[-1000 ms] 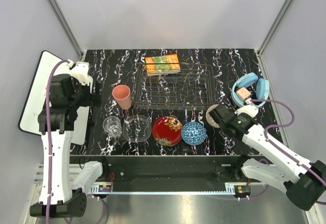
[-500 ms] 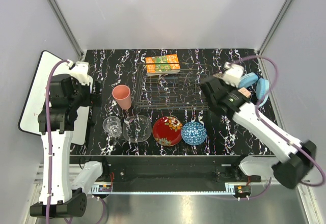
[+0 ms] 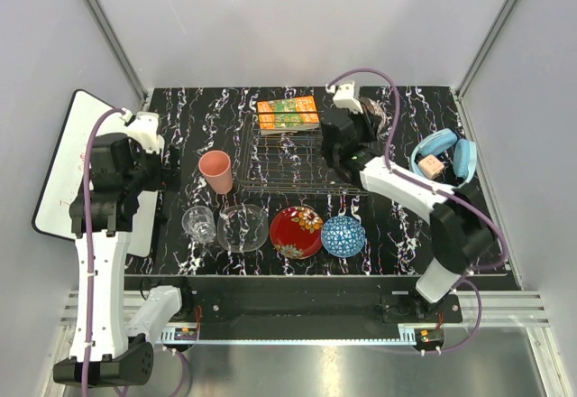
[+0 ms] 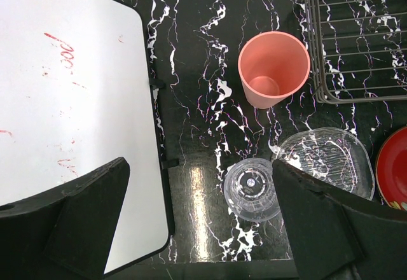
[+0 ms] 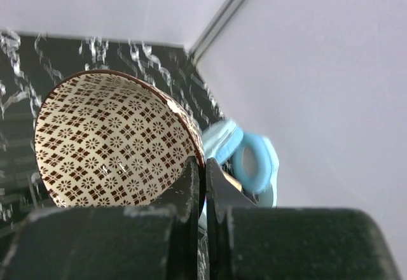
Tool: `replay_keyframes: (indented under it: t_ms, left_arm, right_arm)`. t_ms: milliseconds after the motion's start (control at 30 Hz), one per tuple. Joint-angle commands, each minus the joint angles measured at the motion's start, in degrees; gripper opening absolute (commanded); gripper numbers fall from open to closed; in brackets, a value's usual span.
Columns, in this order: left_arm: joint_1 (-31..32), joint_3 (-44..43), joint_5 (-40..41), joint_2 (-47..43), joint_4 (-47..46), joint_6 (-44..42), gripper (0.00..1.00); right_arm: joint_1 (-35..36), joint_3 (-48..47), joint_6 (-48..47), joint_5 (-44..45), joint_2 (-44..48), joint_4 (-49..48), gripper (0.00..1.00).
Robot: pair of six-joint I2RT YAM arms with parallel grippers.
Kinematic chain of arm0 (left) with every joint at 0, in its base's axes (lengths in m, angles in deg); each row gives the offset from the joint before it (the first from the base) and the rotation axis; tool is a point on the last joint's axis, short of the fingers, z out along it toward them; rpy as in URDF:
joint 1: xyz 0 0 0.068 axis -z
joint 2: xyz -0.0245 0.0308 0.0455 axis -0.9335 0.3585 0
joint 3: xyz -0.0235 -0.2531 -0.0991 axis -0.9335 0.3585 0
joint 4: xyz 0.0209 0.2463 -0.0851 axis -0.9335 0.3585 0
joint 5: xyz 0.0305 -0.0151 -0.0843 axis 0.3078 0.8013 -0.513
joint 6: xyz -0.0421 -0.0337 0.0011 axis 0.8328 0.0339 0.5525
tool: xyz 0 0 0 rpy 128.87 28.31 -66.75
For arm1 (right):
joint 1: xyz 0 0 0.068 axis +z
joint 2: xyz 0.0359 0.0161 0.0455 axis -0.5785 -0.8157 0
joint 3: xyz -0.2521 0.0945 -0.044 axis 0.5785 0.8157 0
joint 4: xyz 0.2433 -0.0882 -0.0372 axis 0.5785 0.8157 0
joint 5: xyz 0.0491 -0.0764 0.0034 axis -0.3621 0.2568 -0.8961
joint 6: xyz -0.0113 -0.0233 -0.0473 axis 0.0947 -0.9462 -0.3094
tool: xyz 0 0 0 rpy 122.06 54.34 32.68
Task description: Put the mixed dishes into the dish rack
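Right gripper [image 5: 203, 184] clamped on rim of brown patterned bowl [image 5: 108, 140], bowl tilted, arm over 2 o'clock corner of rack [image 3: 288, 164]. Left gripper [image 4: 198, 178] jaws apart above table; pink cup [image 4: 273, 67] at its 1 o'clock, glass [image 4: 252, 188] nearer.

Dish rack [image 3: 297, 158] sitting mid-frame, pink cup [image 3: 215, 170] standing left; glass [image 3: 199, 224], clear bowl [image 3: 242, 227], red plate [image 3: 296, 231], blue bowl [image 3: 343, 235] lining up below; brownish bowl [image 5: 114, 140] (tilted) hanging in right gripper [image 5: 203, 168].
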Motion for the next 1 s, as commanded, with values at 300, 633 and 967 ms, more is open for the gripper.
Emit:
replay_keyframes:
  t_ms: [300,633,967]
  left_arm:
    - [-0.7,1.5,-0.1,-1.2,-2.6,-0.7,0.99]
    - [-0.8,1.5,-1.0,-1.0,-3.0,0.2,0.99]
    - [-0.9,1.9,-0.2,-2.0,-2.9,-0.5,0.99]
  right_arm:
    - [0.9,-0.9,-40.6,7.0,-12.0,-51.8,0.0]
    - [2.1,-0.4,-14.9,5.5,-11.6,-22.5,0.0]
    - [0.4,-10.3,22.6,-2.2,-12.8,20.2,0.0]
